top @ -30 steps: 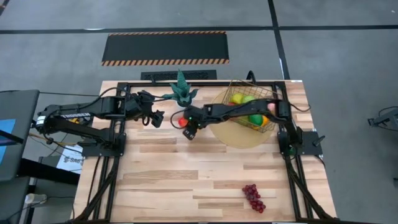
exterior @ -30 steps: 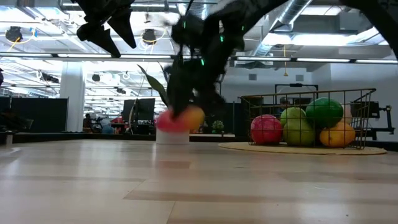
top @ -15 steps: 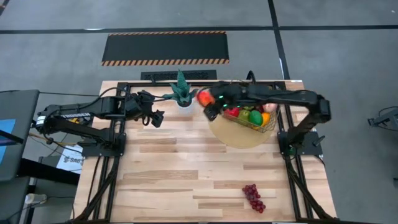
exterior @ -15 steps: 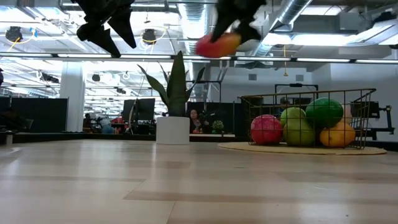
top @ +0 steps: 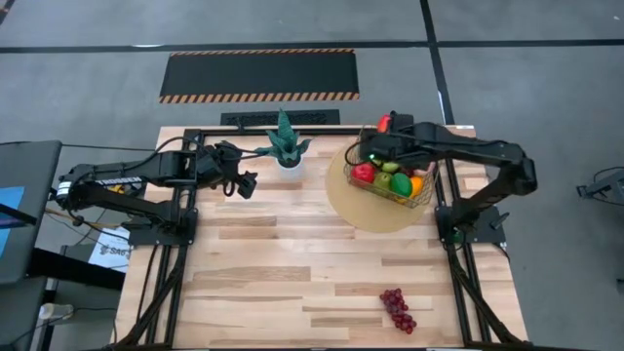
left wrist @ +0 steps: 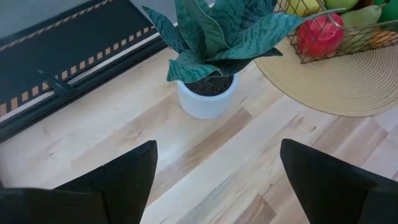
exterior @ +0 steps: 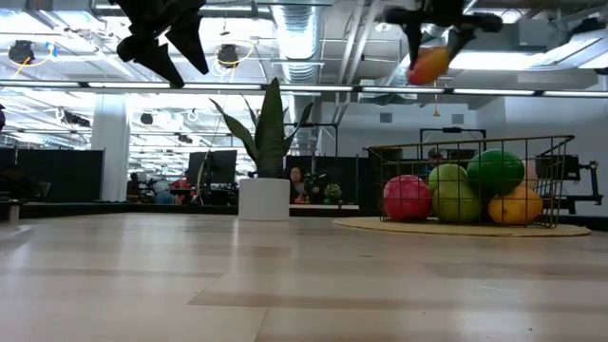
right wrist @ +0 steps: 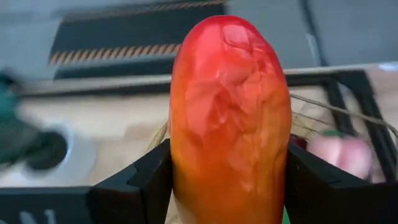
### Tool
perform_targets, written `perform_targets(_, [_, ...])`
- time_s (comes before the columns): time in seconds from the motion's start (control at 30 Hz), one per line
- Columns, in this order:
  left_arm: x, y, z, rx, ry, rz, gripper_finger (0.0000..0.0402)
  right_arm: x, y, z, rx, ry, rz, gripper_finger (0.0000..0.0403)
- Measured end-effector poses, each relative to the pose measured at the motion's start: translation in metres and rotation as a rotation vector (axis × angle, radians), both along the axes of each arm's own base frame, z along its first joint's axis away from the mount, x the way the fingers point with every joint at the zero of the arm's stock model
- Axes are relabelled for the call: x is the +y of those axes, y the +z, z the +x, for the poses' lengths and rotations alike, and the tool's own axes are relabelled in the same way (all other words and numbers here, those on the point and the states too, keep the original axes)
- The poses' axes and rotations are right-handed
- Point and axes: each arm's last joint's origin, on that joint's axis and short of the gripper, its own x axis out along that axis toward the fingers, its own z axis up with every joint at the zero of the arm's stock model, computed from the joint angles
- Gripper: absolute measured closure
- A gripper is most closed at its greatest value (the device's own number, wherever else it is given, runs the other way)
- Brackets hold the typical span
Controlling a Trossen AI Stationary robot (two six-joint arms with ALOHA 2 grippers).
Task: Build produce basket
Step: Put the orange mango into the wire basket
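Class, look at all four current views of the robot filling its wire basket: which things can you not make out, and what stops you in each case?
- Right hand: low view, top edge cuts its arm; it grips the red-orange toy fruit.
- Brass-coloured wire-mesh basket: high view, the right arm covers part of it, so the produce cannot be counted.
- Purple toy grapes: high view, too small for detail.
- Left hand: wrist view, bottom edge cuts its fingers.

floor: grey concrete | mat: black, hazard-striped, far of counter | ceiling: exposed ducts, strip lights
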Motion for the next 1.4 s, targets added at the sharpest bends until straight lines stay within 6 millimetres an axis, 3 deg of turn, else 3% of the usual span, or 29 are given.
perform_targets(0.13, [0.000,0.000,0.000,-0.001,0.002,-0.002,0.0074,-0.001,-0.019,0.002,-0.064,-0.182,-0.007,0.0158])
perform_targets(0.4, [0.000,0.000,0.000,-0.004,0.000,-0.002,0.0074,-0.012,-0.067,0.011,-0.088,-0.337,0.039,0.0158])
perform_targets(0.83, [0.000,0.000,0.000,0.016,-0.021,0.011,0.0074,-0.048,-0.121,0.040,-0.189,-0.318,0.206,0.0157])
perform_targets(1.07, [0.000,0.000,0.000,0.030,-0.040,0.025,0.0074,-0.059,-0.141,0.046,-0.126,-0.331,0.266,0.0157])
perform_targets(1.4, [0.000,0.000,0.000,0.029,-0.039,0.026,0.0074,-0.068,-0.144,0.046,-0.117,-0.317,0.283,0.0124])
